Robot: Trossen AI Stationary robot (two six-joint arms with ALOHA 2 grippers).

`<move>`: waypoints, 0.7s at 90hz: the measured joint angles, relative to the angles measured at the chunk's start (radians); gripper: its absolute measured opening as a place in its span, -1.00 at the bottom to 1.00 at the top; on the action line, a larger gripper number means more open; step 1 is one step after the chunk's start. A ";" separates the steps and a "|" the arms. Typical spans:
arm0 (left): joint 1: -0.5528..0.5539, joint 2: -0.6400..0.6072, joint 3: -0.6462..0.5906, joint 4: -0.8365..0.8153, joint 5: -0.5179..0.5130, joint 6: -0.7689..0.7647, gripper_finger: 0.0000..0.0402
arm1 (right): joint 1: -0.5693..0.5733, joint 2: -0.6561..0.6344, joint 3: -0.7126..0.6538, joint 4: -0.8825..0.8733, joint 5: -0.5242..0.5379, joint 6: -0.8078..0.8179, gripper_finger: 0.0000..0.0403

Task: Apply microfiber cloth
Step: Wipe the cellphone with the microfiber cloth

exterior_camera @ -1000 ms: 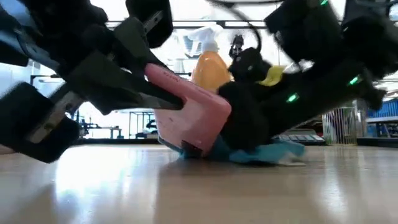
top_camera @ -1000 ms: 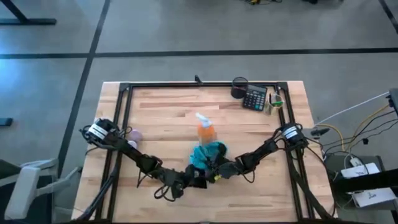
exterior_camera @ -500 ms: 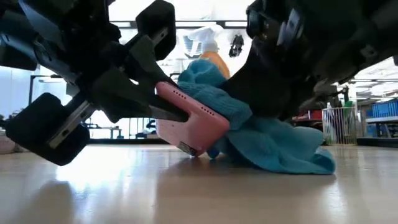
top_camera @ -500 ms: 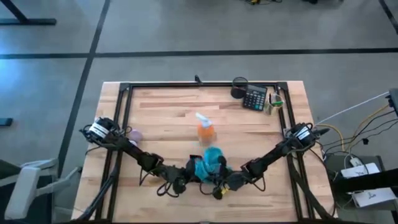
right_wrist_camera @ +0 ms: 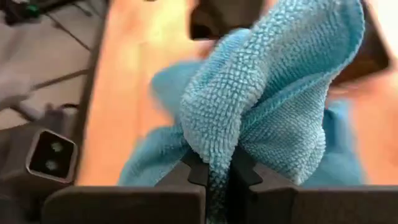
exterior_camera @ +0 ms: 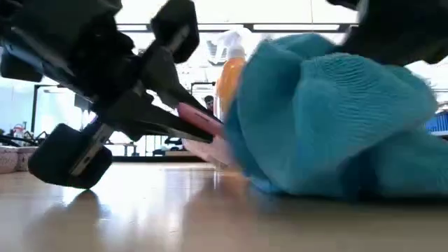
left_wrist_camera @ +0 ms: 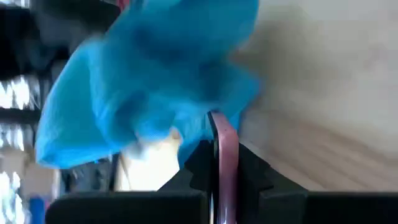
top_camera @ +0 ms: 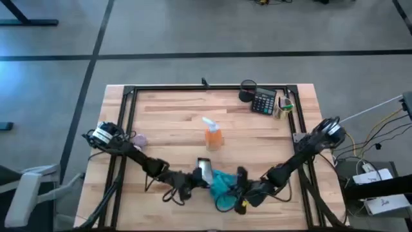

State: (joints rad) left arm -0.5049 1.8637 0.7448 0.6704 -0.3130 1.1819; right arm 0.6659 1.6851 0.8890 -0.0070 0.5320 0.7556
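The right gripper [right_wrist_camera: 214, 177] is clamped on a fold of the microfiber cloth [top_camera: 222, 182], which lies bunched at the near edge of the desk [top_camera: 167, 122], touching the pink-cased phone [exterior_camera: 199, 122] pinched edge-on in the left gripper [left_wrist_camera: 221, 180]. To wipe well, the right arm should likely draw the cloth flat across the phone's face while the left holds it firm. The screen itself, and how much cloth touches it, cannot be made out behind the folds.
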 joint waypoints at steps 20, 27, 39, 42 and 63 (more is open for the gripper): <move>-0.026 -0.002 0.000 0.025 0.008 0.186 -0.96 | -0.012 -0.127 -0.011 -0.258 0.172 0.018 -1.00; -0.027 -0.003 0.001 0.038 0.018 0.189 -0.96 | -0.021 -0.135 -0.015 -0.248 0.169 -0.019 -1.00; -0.041 -0.004 0.020 0.041 0.062 0.191 -0.96 | -0.031 -0.096 -0.018 -0.144 0.169 -0.098 -1.00; -0.046 -0.004 0.027 0.043 0.069 0.191 -0.96 | -0.037 -0.079 -0.018 -0.109 0.161 -0.114 -1.00; -0.075 -0.006 0.060 0.039 0.078 0.216 -0.96 | -0.052 0.074 -0.019 0.336 0.116 -0.325 -1.00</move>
State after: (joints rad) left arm -0.5795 1.8581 0.8051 0.7090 -0.2353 1.3982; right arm 0.6140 1.7592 0.8703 0.3290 0.6479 0.4302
